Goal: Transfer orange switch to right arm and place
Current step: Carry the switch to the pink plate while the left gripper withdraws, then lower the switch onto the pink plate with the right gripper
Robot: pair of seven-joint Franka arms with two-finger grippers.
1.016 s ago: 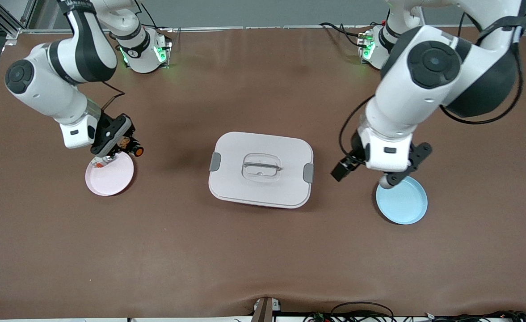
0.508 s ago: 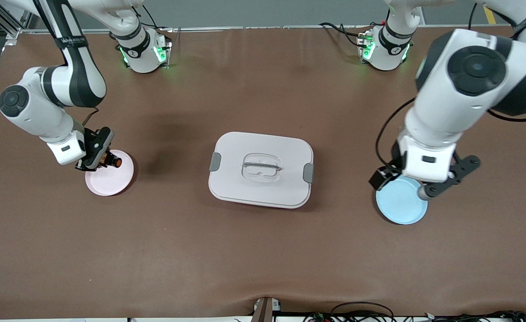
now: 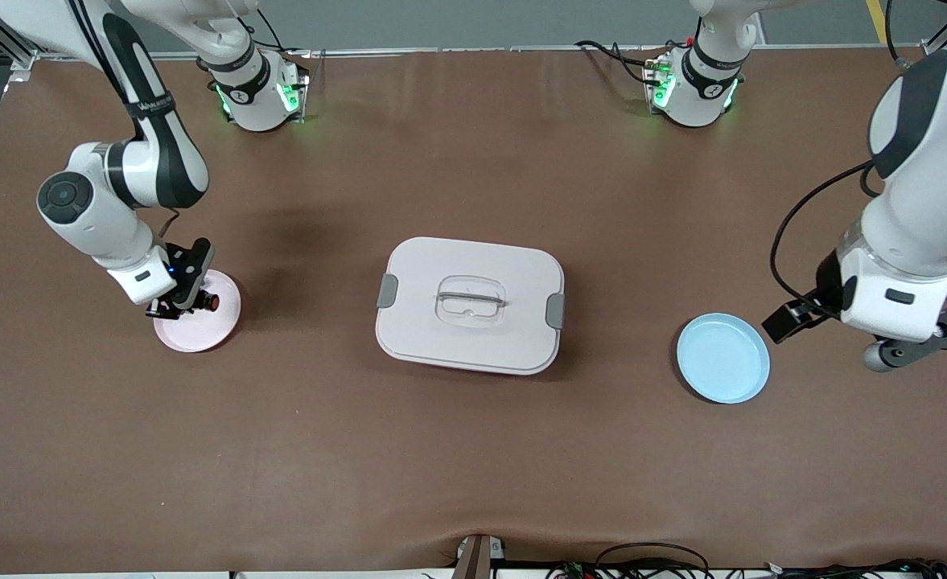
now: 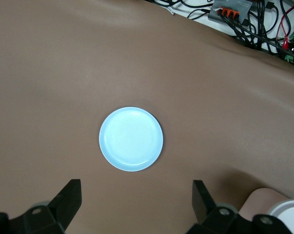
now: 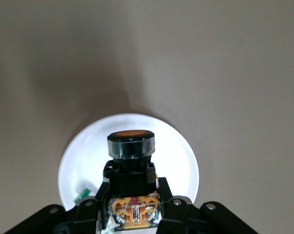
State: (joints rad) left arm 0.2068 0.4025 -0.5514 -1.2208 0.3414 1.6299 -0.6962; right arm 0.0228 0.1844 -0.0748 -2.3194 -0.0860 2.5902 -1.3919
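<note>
The orange switch (image 3: 203,302) (image 5: 130,163), black-bodied with an orange round end, sits clamped between the right gripper's (image 3: 186,301) (image 5: 132,207) fingers, end pointing outward.

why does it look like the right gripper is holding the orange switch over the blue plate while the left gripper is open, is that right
Not quite: the plate is wrong. The right gripper is shut on the orange switch over the pink plate, as the front view shows. The blue plate sits toward the left arm's end of the table with nothing on it. The left gripper is open, as you said.
</note>
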